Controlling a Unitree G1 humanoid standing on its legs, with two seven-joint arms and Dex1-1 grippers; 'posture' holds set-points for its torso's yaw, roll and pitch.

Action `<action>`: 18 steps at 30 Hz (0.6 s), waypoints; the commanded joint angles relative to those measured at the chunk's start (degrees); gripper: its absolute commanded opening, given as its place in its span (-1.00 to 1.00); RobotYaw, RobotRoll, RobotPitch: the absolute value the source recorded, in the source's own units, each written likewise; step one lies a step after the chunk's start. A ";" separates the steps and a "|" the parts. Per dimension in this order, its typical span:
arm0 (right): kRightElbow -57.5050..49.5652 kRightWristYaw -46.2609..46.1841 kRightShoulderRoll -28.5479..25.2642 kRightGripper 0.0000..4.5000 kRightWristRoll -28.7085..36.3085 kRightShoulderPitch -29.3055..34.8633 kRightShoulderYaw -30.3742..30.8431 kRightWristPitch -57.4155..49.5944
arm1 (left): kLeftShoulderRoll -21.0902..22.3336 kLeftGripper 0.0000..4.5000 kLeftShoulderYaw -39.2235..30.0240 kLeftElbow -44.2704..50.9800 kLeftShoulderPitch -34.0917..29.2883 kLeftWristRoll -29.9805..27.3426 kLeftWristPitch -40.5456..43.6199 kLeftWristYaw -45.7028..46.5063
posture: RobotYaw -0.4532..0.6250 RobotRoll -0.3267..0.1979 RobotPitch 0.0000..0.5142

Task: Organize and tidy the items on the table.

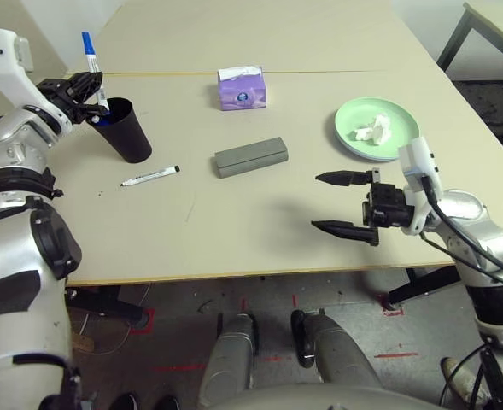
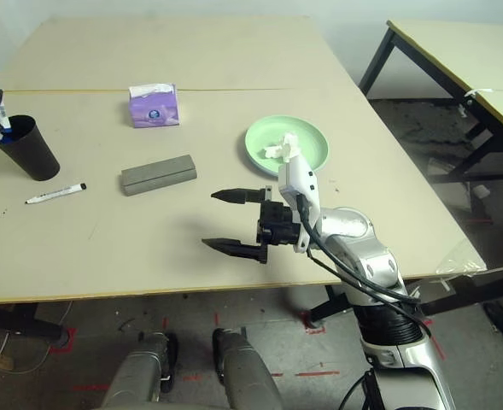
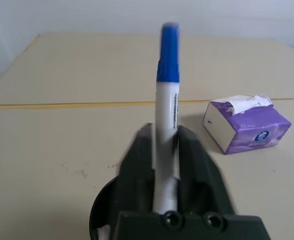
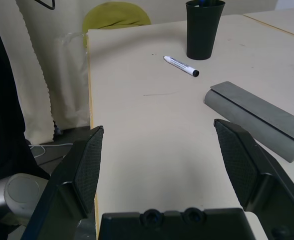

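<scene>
I see my left gripper (image 3: 165,150) with its fingers set around the blue-capped marker (image 1: 92,72), a slim white barrel standing upright with its lower end inside the black cup (image 1: 125,130), a smooth tapered tumbler at the bench's (image 1: 260,231) left side. My right gripper (image 1: 347,203) hovers with its fingers spread wide, holding nothing. The black-capped marker (image 1: 150,176) lies flat beside the cup. The grey glasses case (image 1: 251,157), a matte oblong, rests mid-bench; crumpled tissue (image 1: 373,130) sits on the glossy light-green plate (image 1: 353,115).

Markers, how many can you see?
2. The blue-capped marker stands in the black cup, between the left end effector's fingers. The black-capped marker lies on the table beside the cup.
</scene>
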State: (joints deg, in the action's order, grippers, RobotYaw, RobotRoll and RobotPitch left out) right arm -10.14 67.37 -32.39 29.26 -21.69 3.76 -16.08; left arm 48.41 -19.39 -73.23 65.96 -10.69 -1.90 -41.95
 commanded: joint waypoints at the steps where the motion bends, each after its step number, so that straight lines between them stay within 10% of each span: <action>1: -0.93 -0.18 -0.41 1.00 0.28 0.69 -0.03 -0.37 | 0.07 0.02 -0.17 -0.81 -0.47 0.47 -0.60 -0.07 | -0.32 0.25 -0.38; 7: -0.73 -0.30 -0.23 1.00 0.24 0.53 0.14 -0.28 | 0.58 0.93 -0.54 -0.78 -0.32 0.14 -0.71 0.01 | -0.31 0.25 -0.37; 18: -0.18 -0.41 -0.84 1.00 0.22 1.10 -0.63 -0.47 | 3.29 0.98 -0.79 0.17 -0.85 -1.65 3.14 -11.78 | -0.32 0.25 -0.35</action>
State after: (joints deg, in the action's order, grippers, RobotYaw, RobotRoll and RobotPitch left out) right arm -10.32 66.98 -32.48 29.28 -21.43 3.63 -16.10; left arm 50.40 -19.67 -73.22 65.96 -11.80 -0.06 -50.13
